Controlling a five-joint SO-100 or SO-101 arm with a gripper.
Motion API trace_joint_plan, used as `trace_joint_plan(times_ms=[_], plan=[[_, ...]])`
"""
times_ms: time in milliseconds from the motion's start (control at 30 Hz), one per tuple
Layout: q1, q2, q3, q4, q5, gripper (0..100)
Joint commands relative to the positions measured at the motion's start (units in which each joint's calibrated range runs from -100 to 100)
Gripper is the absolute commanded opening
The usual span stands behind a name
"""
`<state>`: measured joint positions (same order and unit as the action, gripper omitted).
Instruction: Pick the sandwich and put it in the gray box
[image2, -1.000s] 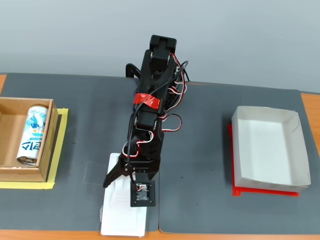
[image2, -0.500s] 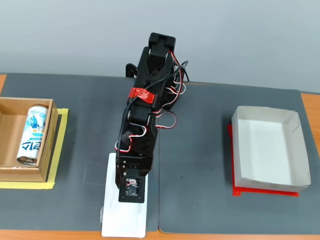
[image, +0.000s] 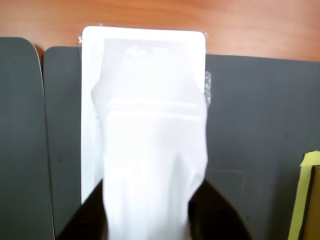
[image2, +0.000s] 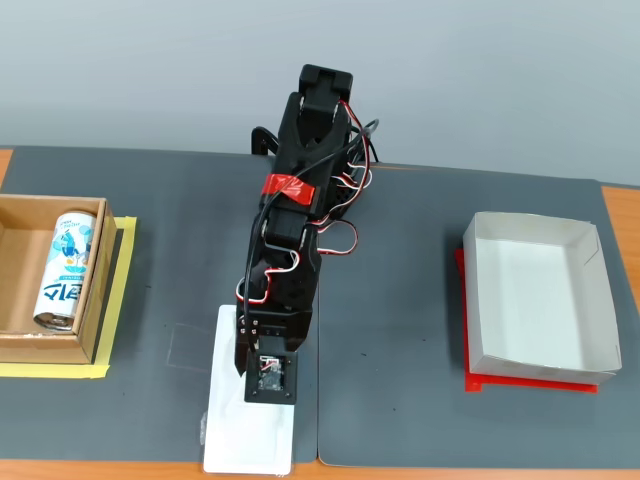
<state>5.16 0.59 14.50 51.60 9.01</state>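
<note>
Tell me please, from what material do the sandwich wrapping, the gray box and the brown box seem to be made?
The sandwich looks wrapped in thin white plastic film: smooth, slightly glossy, with soft folds. The gray box seems matte white-gray cardboard: thin folded walls and creased corners. The brown box looks like plain kraft cardboard, dull and unprinted. All three are judged by look only.

Wooden tabletop (image2: 622, 215), orange-brown, mostly covered by two dark gray mats (image2: 180, 250) meeting at a seam near centre. On the mats, fixed view: sandwich (image2: 228, 420) at 6 o'clock, its near end reaching the bare wood edge; brown cardboard box (image2: 20, 300) at 9 o'clock on yellow tape (image2: 122, 300); gray box (image2: 540, 300) at 3 o'clock on a red plate (image2: 530, 383); arm base (image2: 262, 140) at 12 o'clock.
</note>
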Motion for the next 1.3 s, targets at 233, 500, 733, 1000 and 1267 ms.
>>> trace_joint_plan(times_ms=[233,500,733,1000,1267], plan=[[-7.36,-12.85,2.64,-0.22,-0.49,2],[-16.39,-19.71,1.91,0.31,-0.55,2],[-26.16,-25.05,1.82,-0.39,-0.55,2],[-36.38,-28.02,0.65,-0.56,-0.75,2],[-44.36,-27.34,-5.23,-0.56,-3.67,2]])
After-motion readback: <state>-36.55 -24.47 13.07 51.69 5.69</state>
